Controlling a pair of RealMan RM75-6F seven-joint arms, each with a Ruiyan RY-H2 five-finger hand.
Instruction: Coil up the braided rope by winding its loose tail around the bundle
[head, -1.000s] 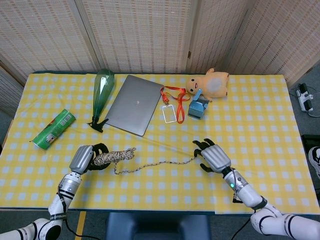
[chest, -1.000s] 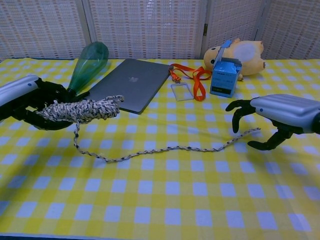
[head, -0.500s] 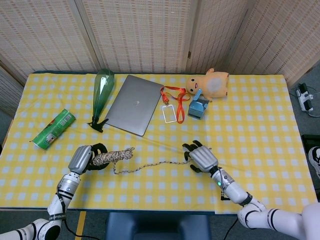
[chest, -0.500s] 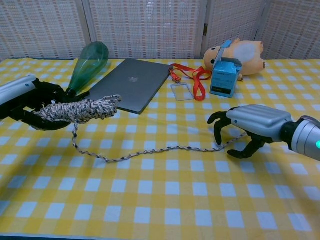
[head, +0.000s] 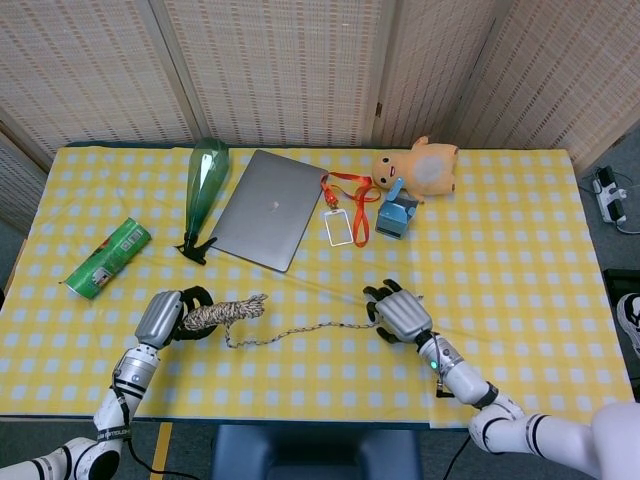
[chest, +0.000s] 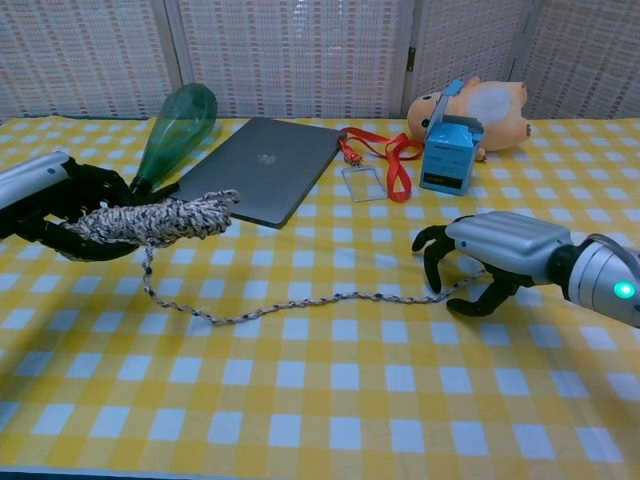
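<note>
My left hand (head: 165, 316) (chest: 48, 197) grips one end of the braided rope bundle (head: 224, 313) (chest: 152, 220) at the near left, just above the checked cloth. The loose tail (head: 300, 329) (chest: 300, 306) drops from the bundle and lies across the cloth towards the right. My right hand (head: 401, 313) (chest: 492, 256) is arched over the tail's far end with its fingers spread and pointing down. The fingertips (chest: 432, 279) reach the cloth beside the rope, and the rope end passes under the palm without being pinched.
A grey laptop (head: 265, 208), a green bottle (head: 205, 178) and a green can (head: 107, 258) lie at the back left. A badge on an orange lanyard (head: 343, 220), a blue box (head: 397, 215) and a plush toy (head: 423, 167) sit behind the right hand.
My right hand has moved left and come down over the end of the tail. The left hand and bundle have barely shifted.
</note>
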